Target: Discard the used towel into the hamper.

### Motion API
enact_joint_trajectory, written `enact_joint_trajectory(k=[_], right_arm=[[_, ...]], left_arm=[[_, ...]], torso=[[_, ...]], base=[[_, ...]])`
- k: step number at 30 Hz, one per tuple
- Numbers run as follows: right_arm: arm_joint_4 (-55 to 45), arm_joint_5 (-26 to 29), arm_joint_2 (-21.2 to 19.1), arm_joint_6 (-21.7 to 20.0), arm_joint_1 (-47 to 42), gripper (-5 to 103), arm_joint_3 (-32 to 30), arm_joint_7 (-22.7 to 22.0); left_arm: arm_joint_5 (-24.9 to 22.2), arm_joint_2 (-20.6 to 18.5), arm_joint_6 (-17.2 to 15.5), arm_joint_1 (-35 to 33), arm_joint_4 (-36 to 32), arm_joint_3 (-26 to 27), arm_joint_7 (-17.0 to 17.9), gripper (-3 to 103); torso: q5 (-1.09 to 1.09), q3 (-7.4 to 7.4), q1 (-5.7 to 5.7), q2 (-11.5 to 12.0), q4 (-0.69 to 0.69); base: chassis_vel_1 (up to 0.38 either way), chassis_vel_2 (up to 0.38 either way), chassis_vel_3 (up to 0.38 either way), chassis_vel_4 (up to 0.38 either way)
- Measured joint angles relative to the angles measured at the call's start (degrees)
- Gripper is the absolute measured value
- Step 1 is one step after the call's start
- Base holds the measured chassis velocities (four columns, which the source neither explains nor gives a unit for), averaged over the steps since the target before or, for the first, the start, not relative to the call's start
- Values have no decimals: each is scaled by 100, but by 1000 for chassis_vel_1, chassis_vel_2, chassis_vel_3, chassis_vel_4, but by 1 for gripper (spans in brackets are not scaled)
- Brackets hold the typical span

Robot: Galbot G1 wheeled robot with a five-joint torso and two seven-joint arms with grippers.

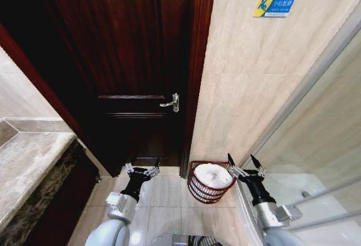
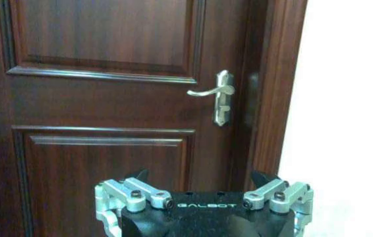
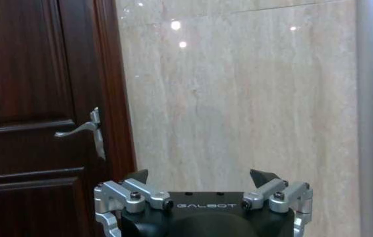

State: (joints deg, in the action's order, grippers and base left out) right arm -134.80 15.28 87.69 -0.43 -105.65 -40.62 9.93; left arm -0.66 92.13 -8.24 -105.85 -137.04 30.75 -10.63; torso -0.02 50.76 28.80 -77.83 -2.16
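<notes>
In the head view the hamper, a small round reddish-brown wire basket, stands on the floor at the foot of the tiled wall, just right of the door frame. A white towel lies bundled inside it. My right gripper is open and empty, held up just right of the hamper's rim. My left gripper is open and empty too, to the hamper's left in front of the door. In the left wrist view the left gripper faces the door. In the right wrist view the right gripper faces the tiled wall.
A dark wooden door with a silver lever handle stands shut ahead. A stone counter runs along the left. A glass shower partition borders the right. Pale floor tiles lie between the arms. A blue sign hangs on the wall.
</notes>
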Motion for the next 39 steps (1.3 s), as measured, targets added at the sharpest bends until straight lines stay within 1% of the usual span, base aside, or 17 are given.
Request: enact_joint_trajectory(k=[7,12,20,28,30,33,39], right_arm=[[0,0,0,0,1,100,1,0],[0,0,0,0,0,100,0,0],[0,0,0,0,-1,100,0,0],[1,0,0,0,-1,100,-1,0],[0,0,0,0,-1,100,0,0],[0,0,0,0,0,100,0,0],[1,0,0,0,1,100,0,0]], left_arm=[[0,0,0,0,0,1,1,100],[0,1,0,0,0,0,0,100],[0,1,0,0,0,0,1,100],[0,1,0,-1,0,0,0,100],[0,1,0,-1,0,0,0,100],[0,1,0,-1,0,0,1,100],[0,1,0,0,0,0,0,100]], torso=[[2,0,0,0,0],[4,0,-1,1,0],[1,-2,-5,-1,1],[3,-1,-4,-1,1],[0,-2,-5,-2,0],[4,0,-3,-1,0],[2,1,1,1,0]], base=[[26,59,-23,-27],[62,-119,-77,91],[176,-174,-166,187],[216,-208,-214,199],[161,-172,-171,181],[153,-168,-150,185],[107,-164,-106,152]])
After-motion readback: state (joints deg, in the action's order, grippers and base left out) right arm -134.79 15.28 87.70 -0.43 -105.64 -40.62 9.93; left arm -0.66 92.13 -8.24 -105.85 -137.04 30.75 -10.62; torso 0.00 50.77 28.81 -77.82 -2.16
